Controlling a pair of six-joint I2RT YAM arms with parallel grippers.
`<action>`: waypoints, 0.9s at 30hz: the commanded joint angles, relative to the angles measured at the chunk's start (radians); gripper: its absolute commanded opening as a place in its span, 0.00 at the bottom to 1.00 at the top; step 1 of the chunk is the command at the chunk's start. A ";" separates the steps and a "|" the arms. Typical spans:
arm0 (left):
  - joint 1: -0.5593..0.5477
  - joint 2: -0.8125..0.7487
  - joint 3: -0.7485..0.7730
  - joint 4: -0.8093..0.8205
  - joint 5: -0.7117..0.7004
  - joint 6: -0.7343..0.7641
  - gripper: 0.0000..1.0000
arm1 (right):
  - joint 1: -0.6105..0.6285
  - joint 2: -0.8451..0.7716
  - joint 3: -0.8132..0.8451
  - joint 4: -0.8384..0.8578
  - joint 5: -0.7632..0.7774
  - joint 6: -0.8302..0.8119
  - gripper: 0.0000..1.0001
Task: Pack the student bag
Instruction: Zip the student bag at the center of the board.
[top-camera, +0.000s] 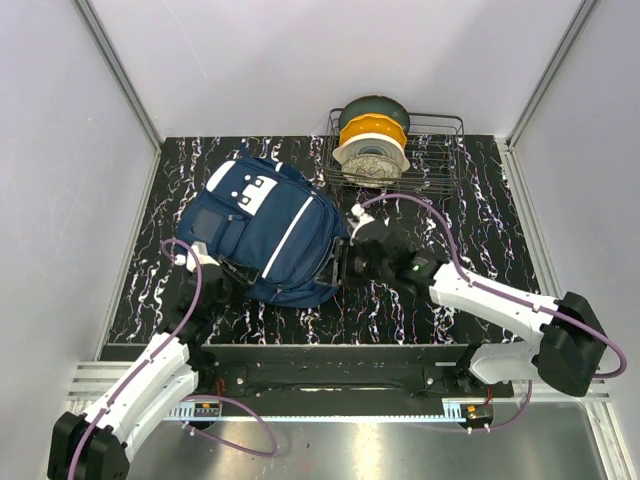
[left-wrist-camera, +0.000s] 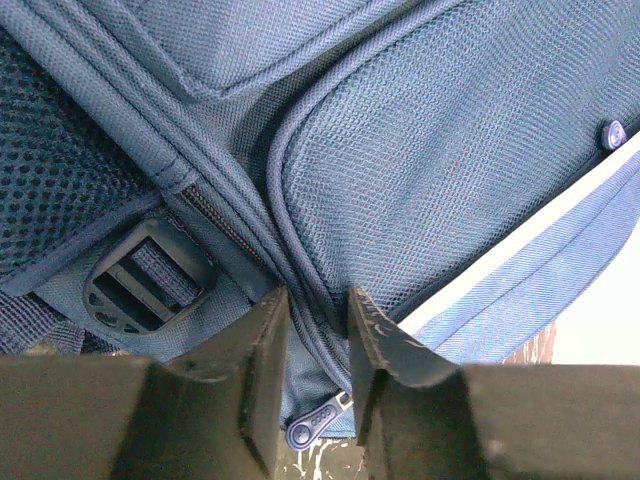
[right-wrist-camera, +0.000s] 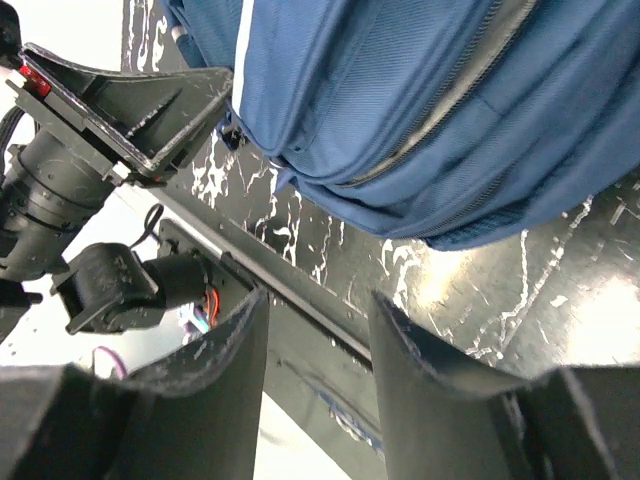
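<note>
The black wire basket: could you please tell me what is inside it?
Four round discs stand on edge in the black wire basket: a dark green disc rearmost, an orange disc, a white disc, a mottled grey-beige disc in front. Each hides most of the one behind.

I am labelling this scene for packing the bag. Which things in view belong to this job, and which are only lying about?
Belong to the job: student bag; left end effector, astride its seam; right end effector, open beside it.
Lying about: wire basket at the far edge; four round discs standing in it.
</note>
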 joint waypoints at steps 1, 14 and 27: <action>0.005 0.012 0.021 0.096 0.029 0.036 0.24 | 0.102 -0.034 -0.023 0.093 0.213 0.079 0.50; 0.003 -0.051 0.115 -0.013 0.091 0.070 0.00 | 0.311 0.296 0.161 0.159 0.388 0.234 0.57; 0.003 -0.059 0.161 -0.094 0.177 0.148 0.00 | 0.381 0.524 0.323 0.133 0.497 0.443 0.56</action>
